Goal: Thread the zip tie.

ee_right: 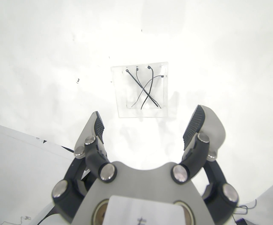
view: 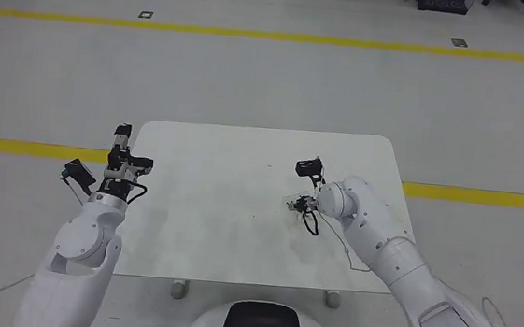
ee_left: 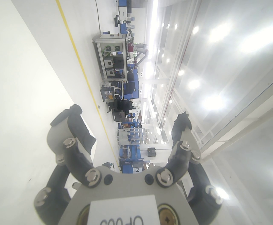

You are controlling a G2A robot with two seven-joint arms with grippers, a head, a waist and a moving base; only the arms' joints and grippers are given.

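Several black zip ties lie crossed in a small clear tray on the white table. My right gripper hangs open just above the table, a short way from the tray, with nothing between its fingers. From above, the right gripper is over the table's right half. My left gripper is at the table's left edge, well away from the tray. The left gripper is open and empty, tilted up towards the room and ceiling.
The table's wide middle lies between the two arms. A thin cable trails along the right arm. The table's edge is well away from the right gripper. Grey floor with yellow lines surrounds the table.
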